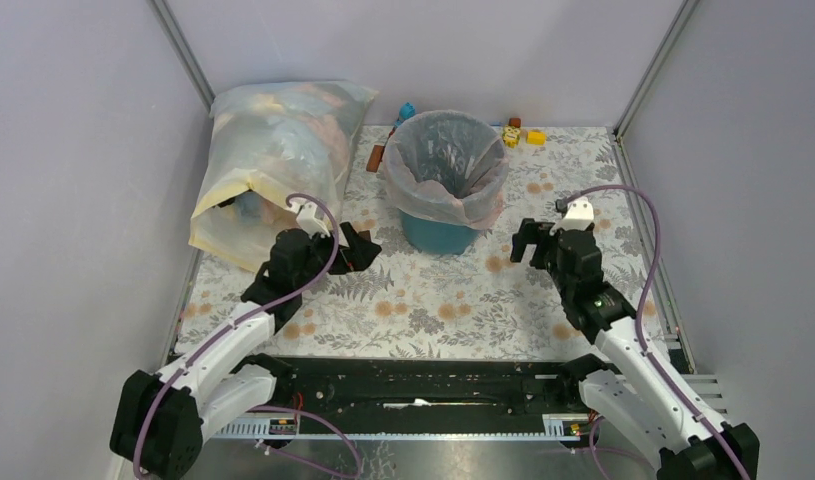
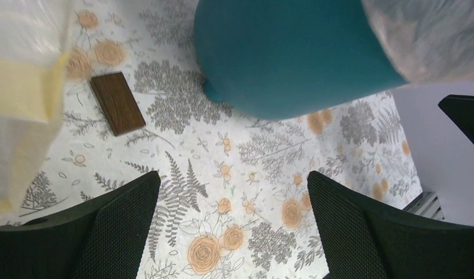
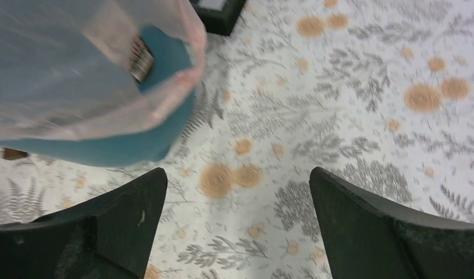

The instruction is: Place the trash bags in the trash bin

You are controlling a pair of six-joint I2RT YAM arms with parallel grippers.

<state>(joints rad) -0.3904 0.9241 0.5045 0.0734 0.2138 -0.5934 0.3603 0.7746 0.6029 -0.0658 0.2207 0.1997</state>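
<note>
- We find no readable writing. A barcode-like sticker (image 3: 141, 58) on the trash bin (image 1: 438, 233) shows through the film in the right wrist view, too blurred to read.
- The bin stands upright on the floral counter (image 1: 433, 300), at 12 o'clock from the counter's middle. Its long axis is vertical and its mouth faces up.
- A pale pink trash bag (image 1: 423, 205) lines the bin. Its edge is folded out over the rim and hangs down the outside.
- The left gripper (image 1: 358, 248) is at 8 o'clock from the bin, fingers apart with only counter between them.
- The right gripper (image 1: 523, 243) is at 4 o'clock from the bin, likewise spread and holding nothing.
- A large clear sack (image 1: 273, 165), stuffed, lies at 9 o'clock from the bin.
- A brown block (image 2: 117, 102) lies between the sack and the bin.
- Small toys, among them a yellow block (image 1: 535, 137), sit at 1 o'clock behind the bin.
</note>
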